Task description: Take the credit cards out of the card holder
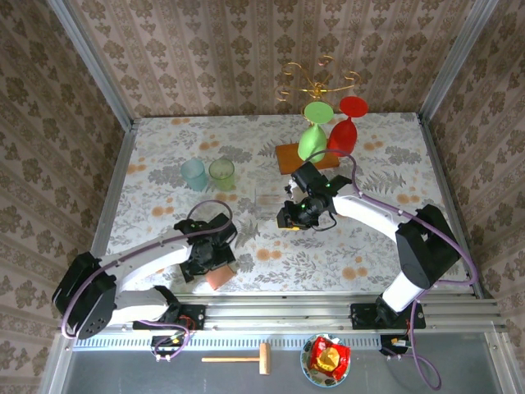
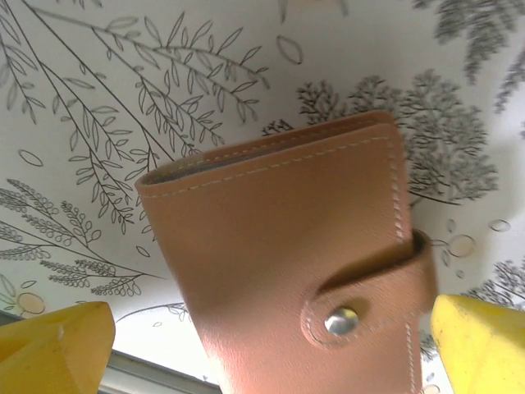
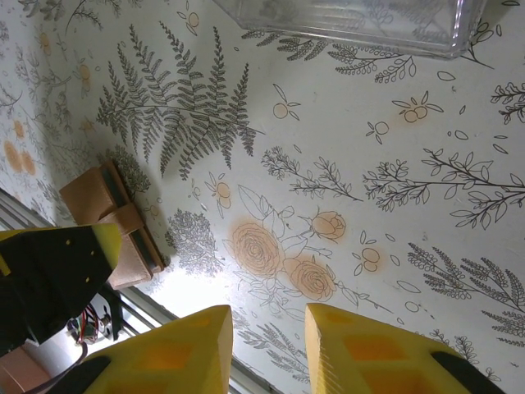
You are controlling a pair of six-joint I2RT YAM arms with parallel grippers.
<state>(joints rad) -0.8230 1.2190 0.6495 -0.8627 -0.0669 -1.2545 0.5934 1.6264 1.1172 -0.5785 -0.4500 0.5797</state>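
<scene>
Brown leather card holder (image 2: 287,246), snap strap fastened: flat at the near edge of the floral table (image 1: 369,271). Over it, left gripper (image 2: 269,341): jaws fully spread, straddling it, gripping nothing. Mid-table, right gripper (image 3: 267,349): narrow gap, empty. Beyond: clear plastic box (image 3: 344,20); teal tumbler (image 1: 194,174); green tumbler (image 1: 221,173); green goblet (image 1: 312,139) and red goblet (image 1: 343,131) hanging from a gold rack above the wooden board (image 1: 291,158).

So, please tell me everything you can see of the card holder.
The card holder is a small tan leather wallet with pale stitching along its edges. It is folded shut, with a strap and metal snap button across its front. It lies on the floral tablecloth, close to the table's near edge. The left gripper hangs over it, jaws open, one on either side.
</scene>
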